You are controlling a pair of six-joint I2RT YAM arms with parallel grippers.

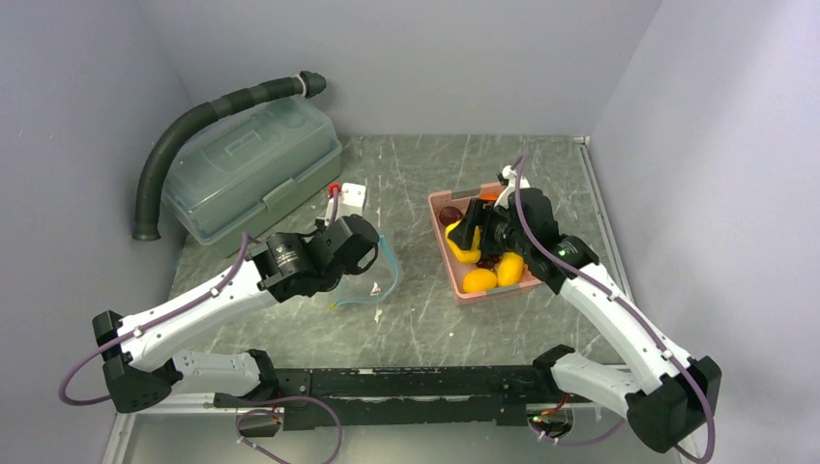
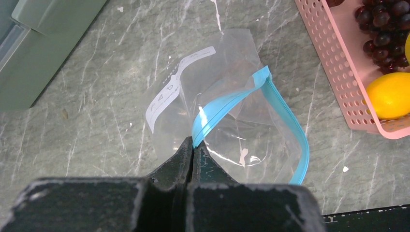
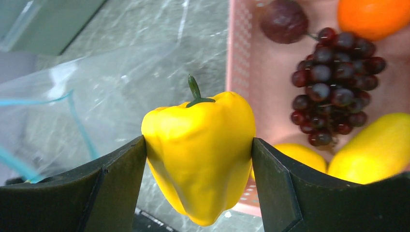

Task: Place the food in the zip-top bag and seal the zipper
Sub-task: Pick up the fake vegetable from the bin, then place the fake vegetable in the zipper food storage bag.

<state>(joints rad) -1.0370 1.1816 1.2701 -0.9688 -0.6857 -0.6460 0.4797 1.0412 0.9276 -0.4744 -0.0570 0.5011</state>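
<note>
**Item 1: left end effector** (image 2: 193, 145). Clenched on the zipper (image 2: 227, 103), with the fingers meeting partway along one lip of the teal strip. The pinch raises that lip so the strip arches off the bench (image 2: 96, 125), apparently to hold the mouth open for loading.

**Item 2: zip-top bag** (image 2: 227, 58). Clear and floppy, lying on the bench between the lidded box (image 1: 251, 169) and the pink basket (image 2: 333, 63). The mouth is unsealed and faces the basket. No food is visible inside.

**Item 3: right end effector** (image 3: 199, 154). Grasps a yellow pepper (image 3: 203, 116) across its shoulders, stem up. It is held above the basket's bag-side wall, and the bag's mouth shows just beyond. Judged to be mid-transfer of the first piece.

**Item 4: stock in the basket.** Grape bunch (image 3: 333, 87), orange (image 3: 372, 17), dark round fruit (image 3: 284, 19) and yellow oval pieces (image 3: 377, 150). All are untouched.

**Note.** The open mouth looks narrow for the pepper, so the lip could fold on entry. Sealing is not yet begun.
</note>
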